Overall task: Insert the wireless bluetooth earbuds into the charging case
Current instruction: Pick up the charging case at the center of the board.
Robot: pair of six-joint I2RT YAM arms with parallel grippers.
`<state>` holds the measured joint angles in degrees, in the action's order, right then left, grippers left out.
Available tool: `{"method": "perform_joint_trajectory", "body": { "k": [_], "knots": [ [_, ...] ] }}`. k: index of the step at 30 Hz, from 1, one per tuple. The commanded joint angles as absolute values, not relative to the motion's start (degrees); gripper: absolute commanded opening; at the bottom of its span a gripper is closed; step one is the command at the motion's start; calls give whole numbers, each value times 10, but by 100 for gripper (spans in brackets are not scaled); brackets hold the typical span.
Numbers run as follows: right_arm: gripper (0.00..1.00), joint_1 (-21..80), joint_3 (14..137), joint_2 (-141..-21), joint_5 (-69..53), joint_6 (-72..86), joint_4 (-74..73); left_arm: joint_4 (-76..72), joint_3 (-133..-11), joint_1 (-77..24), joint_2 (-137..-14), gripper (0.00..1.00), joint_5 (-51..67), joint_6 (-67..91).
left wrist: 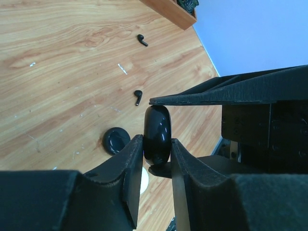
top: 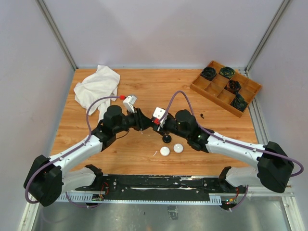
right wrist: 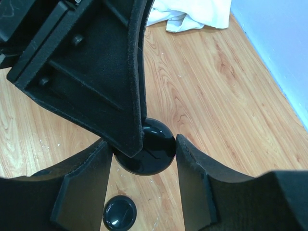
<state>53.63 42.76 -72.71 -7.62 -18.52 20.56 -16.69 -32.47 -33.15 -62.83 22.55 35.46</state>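
Centrally: black case (left wrist: 157, 126), clamped edge-on in the left gripper (left wrist: 156, 147), the right gripper (right wrist: 144, 151) opening around it. Left wrist view alone: two black earbuds (left wrist: 142, 40) loose on the wood table (top: 144, 89). Top view: cloth (top: 96, 85), tray (top: 222, 96), pale walls (top: 159, 29).

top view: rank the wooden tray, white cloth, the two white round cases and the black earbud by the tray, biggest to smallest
1. wooden tray
2. white cloth, somewhat smaller
3. white round cases: the two look alike, so no ranking between them
4. black earbud, just a tiny speck
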Motion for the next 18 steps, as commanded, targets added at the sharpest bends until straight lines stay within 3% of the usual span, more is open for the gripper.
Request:
{"method": "perform_joint_trajectory", "body": {
  "k": [1, 7, 18],
  "knots": [
    [53, 548, 438, -716, -90, -192, 240, -157, -343, -342, -630, 29, 227, 303],
    [60, 542, 433, -690, -106, -200, 211, -86, -372, -342, -605, 19, 196, 199],
    [72, 478, 480, -598, -265, -246, -14, -89, -377, -342, -589, 15, 266, 102]
  ]
}}
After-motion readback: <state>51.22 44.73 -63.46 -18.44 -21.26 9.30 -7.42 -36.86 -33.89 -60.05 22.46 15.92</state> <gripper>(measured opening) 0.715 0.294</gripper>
